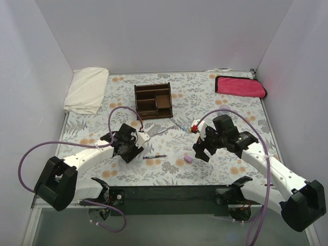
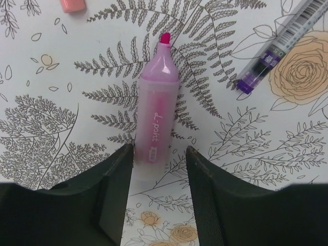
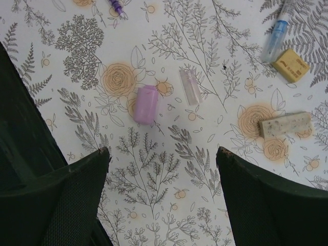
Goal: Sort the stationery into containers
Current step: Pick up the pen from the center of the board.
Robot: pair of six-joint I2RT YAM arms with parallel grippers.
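Straddling the rear end of a pink highlighter [image 2: 156, 102], the left gripper [image 2: 158, 149] has its jaws apart. A sliver of floral cloth [image 2: 51, 128] shows beside one finger, so nothing is clamped. "d-point" reads along the barrel; the smaller print below is too blurred to read. A purple-tipped pen [image 2: 279, 48] with an illegible barcode and a pink eraser [image 2: 72, 4] are cut off by the frame. The right gripper [image 3: 163, 151] hangs spread wide and empty above a lilac piece [image 3: 146, 104], with a tan block [image 3: 290, 65] farther off. All lie well apart from the wooden organizer [image 1: 153, 101].
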